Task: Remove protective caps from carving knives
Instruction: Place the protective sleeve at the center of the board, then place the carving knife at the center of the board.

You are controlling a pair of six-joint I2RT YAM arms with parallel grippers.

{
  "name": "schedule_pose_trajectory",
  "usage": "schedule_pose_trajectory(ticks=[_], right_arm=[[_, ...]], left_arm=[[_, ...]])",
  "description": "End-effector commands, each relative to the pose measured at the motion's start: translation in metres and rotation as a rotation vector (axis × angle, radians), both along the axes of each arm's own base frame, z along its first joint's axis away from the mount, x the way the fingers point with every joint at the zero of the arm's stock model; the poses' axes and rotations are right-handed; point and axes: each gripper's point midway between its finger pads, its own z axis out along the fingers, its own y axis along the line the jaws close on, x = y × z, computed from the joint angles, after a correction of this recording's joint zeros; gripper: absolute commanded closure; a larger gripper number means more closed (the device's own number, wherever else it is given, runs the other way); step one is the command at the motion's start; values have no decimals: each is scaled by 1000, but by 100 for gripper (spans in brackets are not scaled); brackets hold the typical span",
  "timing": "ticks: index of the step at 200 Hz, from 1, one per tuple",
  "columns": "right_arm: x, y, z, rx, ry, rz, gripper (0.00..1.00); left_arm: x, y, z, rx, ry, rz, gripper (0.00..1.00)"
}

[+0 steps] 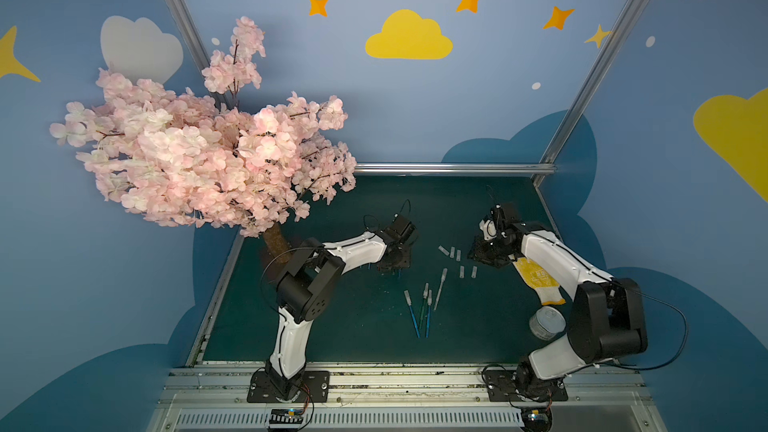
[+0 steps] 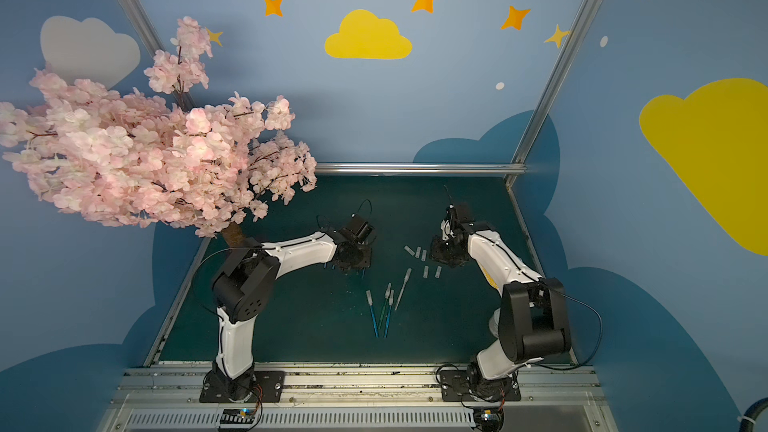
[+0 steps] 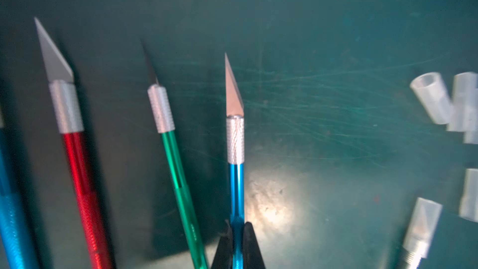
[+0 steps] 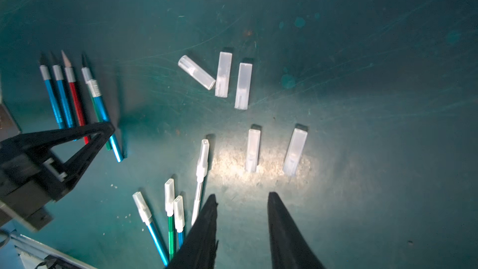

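Observation:
My left gripper (image 3: 236, 225) is shut on the blue handle of a carving knife (image 3: 236, 141) whose blade is bare. Beside it lie uncapped red (image 3: 77, 166) and green (image 3: 176, 156) knives. In the right wrist view my right gripper (image 4: 241, 197) is open and empty above the mat. Several loose protective caps (image 4: 223, 74) lie ahead of it, the nearest pair (image 4: 253, 150) just beyond its tips. Three capped knives (image 4: 170, 218) and a capped whitish one (image 4: 200, 177) lie beside one of its fingers. In both top views the left gripper (image 1: 392, 263) and right gripper (image 2: 442, 257) flank the caps (image 1: 453, 252).
A pink blossom tree (image 1: 199, 151) overhangs the mat's back left corner. A yellow glove (image 1: 536, 280) and a white jar (image 1: 546, 322) sit under the right arm. Metal rails (image 1: 453, 168) border the green mat (image 1: 340, 326).

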Motion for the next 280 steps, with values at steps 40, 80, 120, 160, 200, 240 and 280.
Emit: schedule_pose_trajectory(ticks=[40,80,120,160,200,240,280], right_arm=[[-29,6,17,20,-18,41,56],[-37,7,22,21,-33,48,53],[-43,8,30,23,-53,62,51],[-49,14,39,47,-80,90,49],[-55,17,50,55,-118,117,47],[-61,22,62,73,-167,148,47],[-66,26,69,88,-177,168,46]], left_arm=[[2,4,-6,27,16,10,83],[2,3,-1,18,9,10,78],[0,1,9,-1,2,3,76],[-10,-3,25,-26,-17,1,75],[-34,-7,34,-31,-19,-6,75],[-66,-6,41,-27,-23,1,74],[-99,-9,42,-28,-8,9,73]])
